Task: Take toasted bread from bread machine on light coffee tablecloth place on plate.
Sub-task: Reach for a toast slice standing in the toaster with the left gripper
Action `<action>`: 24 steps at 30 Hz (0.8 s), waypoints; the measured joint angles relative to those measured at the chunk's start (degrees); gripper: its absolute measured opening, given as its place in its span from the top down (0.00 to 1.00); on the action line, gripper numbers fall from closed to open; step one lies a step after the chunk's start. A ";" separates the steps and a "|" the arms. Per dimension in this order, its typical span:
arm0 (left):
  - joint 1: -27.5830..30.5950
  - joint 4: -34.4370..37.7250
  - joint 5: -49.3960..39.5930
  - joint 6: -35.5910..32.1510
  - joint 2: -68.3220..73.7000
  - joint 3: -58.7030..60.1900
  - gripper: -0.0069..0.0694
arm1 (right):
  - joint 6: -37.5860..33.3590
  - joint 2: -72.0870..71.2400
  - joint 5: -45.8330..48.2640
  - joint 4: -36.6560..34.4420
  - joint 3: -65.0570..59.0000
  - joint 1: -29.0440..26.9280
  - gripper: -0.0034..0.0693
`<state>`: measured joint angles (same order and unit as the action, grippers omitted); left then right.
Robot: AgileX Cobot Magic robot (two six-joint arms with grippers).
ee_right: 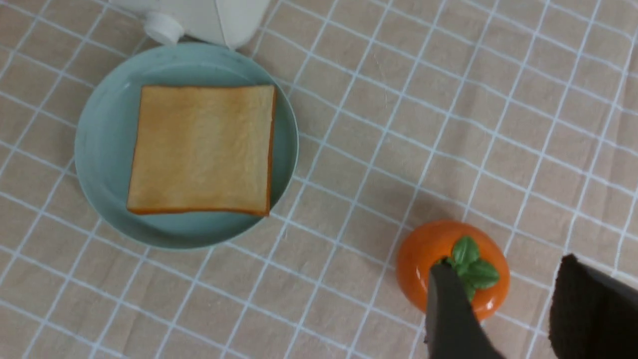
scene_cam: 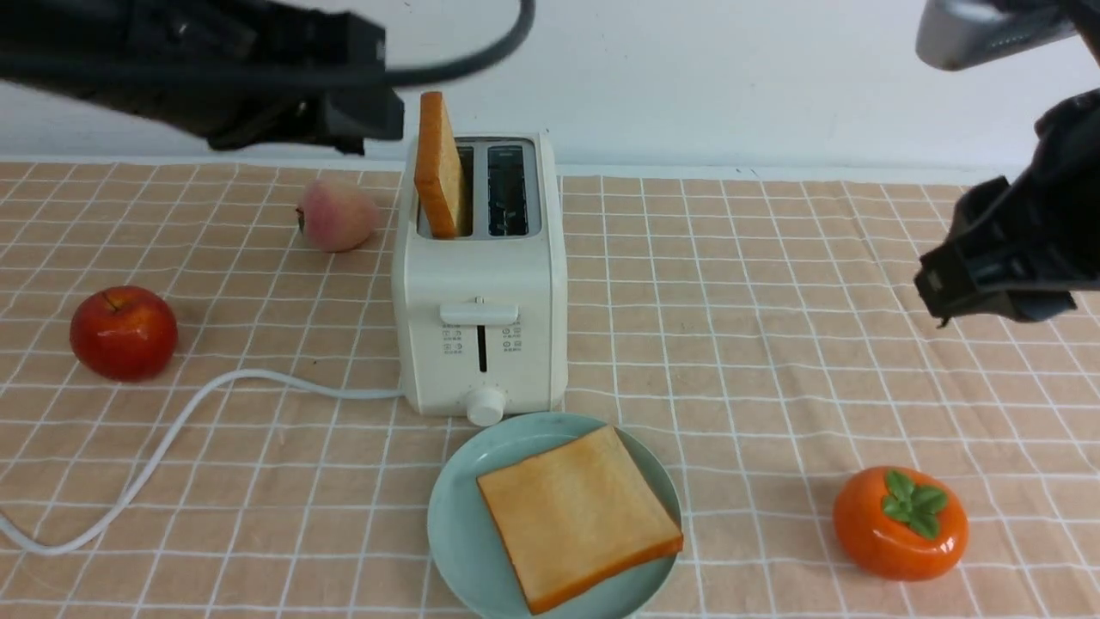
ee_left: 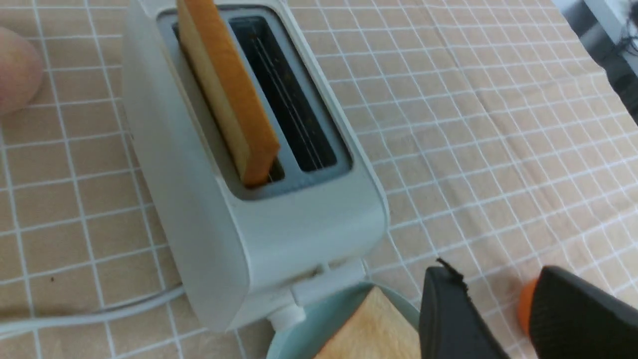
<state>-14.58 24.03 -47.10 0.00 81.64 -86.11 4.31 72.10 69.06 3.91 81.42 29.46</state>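
Here's a staged test corner dressed as a breakfast spot, not a lived-in kitchen. The worktop (scene_cam: 687, 170) wears the light coffee tablecloth (scene_cam: 773, 344) against a bare white wall (scene_cam: 730, 77). The bread machine (scene_cam: 479, 318) and plate (scene_cam: 455, 533) say kitchen. A glossy apple (scene_cam: 123, 333), peach (scene_cam: 336, 215) and persimmon (scene_cam: 899, 523) sit spaced like props, and the black left arm (scene_cam: 215, 60) and right arm (scene_cam: 1023, 249) hang overhead.

The upright golden-brown toast slice (scene_cam: 441, 168) hides its lower part in the left slot of the cream-white boxy toaster (scene_cam: 481, 284), whose printed front icons are too small to read. The front view's edge cuts the round mint-green plate (scene_cam: 455, 516) and the white cord (scene_cam: 344, 394). The right black gripper (ee_right: 503, 264), itself cropped, covers part of the glossy orange persimmon (ee_right: 428, 249). The left arm (scene_cam: 215, 69) shows as a dark blur.
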 joint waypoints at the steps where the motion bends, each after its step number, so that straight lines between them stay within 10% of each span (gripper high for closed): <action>1: 0.00 -2.25 -0.97 2.45 2.55 -3.13 0.57 | 0.61 0.00 0.72 0.05 0.00 0.00 0.58; 9: 0.00 -12.66 -9.17 19.21 20.32 -23.43 0.40 | 4.08 -0.20 2.67 1.71 0.00 0.00 0.59; 24: 0.00 -12.84 -9.07 17.13 35.38 -28.74 0.38 | 4.21 -4.19 2.80 2.35 0.00 0.00 0.59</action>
<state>-14.58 11.19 -56.17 17.13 117.02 -114.85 8.52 67.91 71.85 6.26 81.42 29.46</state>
